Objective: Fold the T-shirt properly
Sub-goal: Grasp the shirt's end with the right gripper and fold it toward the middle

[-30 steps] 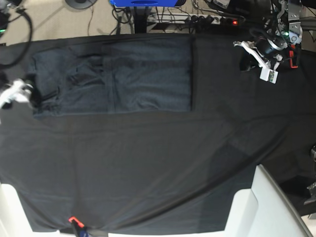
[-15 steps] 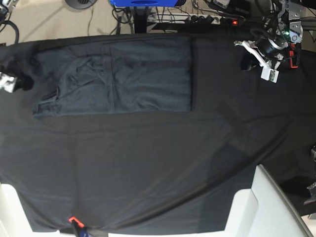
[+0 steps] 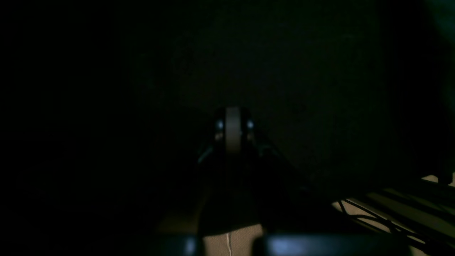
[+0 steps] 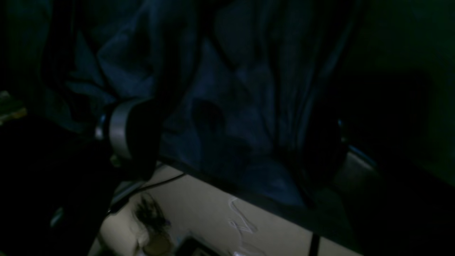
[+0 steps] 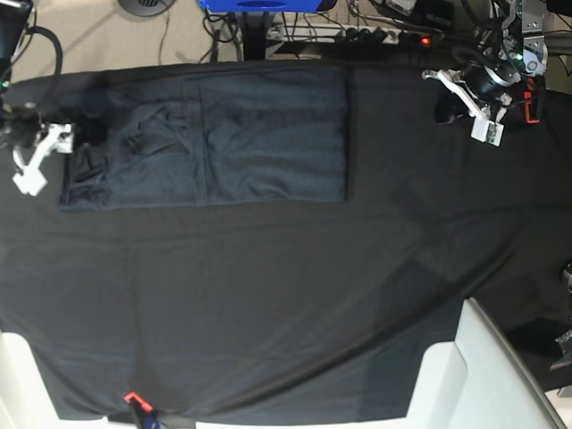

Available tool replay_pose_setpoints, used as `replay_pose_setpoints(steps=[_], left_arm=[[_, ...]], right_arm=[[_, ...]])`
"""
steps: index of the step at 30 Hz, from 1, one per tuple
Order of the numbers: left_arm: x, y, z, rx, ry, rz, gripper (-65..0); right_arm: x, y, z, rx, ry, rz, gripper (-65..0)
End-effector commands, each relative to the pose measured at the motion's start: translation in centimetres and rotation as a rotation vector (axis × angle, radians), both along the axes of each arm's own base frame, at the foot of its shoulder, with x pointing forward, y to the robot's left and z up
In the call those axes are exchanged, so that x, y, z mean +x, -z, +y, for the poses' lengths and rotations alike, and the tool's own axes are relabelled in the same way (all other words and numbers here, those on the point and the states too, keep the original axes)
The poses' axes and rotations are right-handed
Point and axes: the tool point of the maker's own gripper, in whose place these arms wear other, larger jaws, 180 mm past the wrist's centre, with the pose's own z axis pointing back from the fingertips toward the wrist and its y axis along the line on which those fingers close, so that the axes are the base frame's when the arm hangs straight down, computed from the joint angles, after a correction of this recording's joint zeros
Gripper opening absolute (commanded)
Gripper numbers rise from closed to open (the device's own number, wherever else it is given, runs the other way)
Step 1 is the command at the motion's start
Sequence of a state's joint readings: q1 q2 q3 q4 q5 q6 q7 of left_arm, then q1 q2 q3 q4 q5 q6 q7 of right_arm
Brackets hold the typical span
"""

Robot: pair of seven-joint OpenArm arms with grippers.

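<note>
The T-shirt (image 5: 268, 134) lies as a long charcoal rectangle along the far side of the table, smooth on its right and wrinkled at its left end. My right gripper (image 5: 85, 134) hovers at that wrinkled left edge, open. In the right wrist view its fingers (image 4: 122, 131) stand wide apart in front of the rumpled T-shirt (image 4: 241, 89) near the table edge, gripping nothing. My left gripper (image 5: 444, 112) sits off the shirt at the far right, over the black cloth. The left wrist view is very dark and shows the left gripper (image 3: 233, 124) shut and empty.
A black cloth (image 5: 268, 295) covers the whole table. A white panel (image 5: 474, 375) juts in at the front right. A red clip (image 5: 132, 398) marks the front edge. A power strip (image 5: 384, 36) and cables lie behind the table's far edge.
My right gripper has moved from beyond the table's left side down and inward to the shirt's left edge. The wrinkles there have shifted a little. The left arm has barely moved.
</note>
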State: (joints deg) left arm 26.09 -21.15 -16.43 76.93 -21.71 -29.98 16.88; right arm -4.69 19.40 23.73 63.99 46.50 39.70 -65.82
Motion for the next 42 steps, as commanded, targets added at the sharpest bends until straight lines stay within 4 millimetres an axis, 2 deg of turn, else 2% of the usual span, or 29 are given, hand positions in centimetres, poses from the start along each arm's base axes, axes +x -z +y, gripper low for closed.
replay_pose_setpoints(steps=[1, 10, 16, 19, 22, 26, 29, 31, 35, 38, 42], left_arm=[[0.6, -0.9, 0.5, 0.004, 0.001, -0.035, -65.0], [0.6, -0.9, 0.5, 0.004, 0.001, -0.035, -65.0], [0.6, -0.8, 0.4, 0.003, 0.003, -0.034, -65.0], [0.6, -0.9, 0.4, 0.003, 0.002, -0.034, -65.0], [0.5, -0.7, 0.5, 0.003, 0.0, -0.03, -65.0], [0.4, -0.6, 0.5, 0.003, -0.001, -0.026, -65.0], [0.5, -0.8, 0.4, 0.003, 0.002, -0.031, -65.0], [0.5, -0.8, 0.3, 0.002, 0.005, -0.032, -65.0], [0.3, -0.8, 0.4, 0.003, 0.002, -0.028, -65.0], [0.0, -0.7, 0.4, 0.004, 0.002, -0.021, -65.0], [-0.6, -0.5, 0.6, 0.008, 0.004, -0.01, -65.0]], right_arm=[[1.1, -0.8, 0.1, 0.003, -0.008, -0.038, -10.2], [1.4, -0.5, 1.8, 0.037, -0.015, -0.041, -10.5], [1.3, 0.1, 5.1, 0.069, -0.103, -0.027, -10.7], [1.4, 0.2, 5.6, 0.075, -0.111, -0.027, -11.6], [1.7, 0.1, 5.6, 0.078, -0.1, -0.043, -20.4], [1.9, 0.1, 5.4, 0.072, -0.097, -0.05, -39.0], [2.5, -0.1, 5.4, 0.075, -0.094, -0.059, -56.4], [2.7, 0.1, 5.4, 0.084, -0.084, -0.053, -63.5], [3.1, 0.6, 4.7, 0.089, -0.059, -0.028, -64.7], [3.3, 0.3, 1.2, 0.062, 0.024, -0.032, -64.7], [3.7, -1.2, -4.0, -0.013, 0.101, -0.067, -64.7]])
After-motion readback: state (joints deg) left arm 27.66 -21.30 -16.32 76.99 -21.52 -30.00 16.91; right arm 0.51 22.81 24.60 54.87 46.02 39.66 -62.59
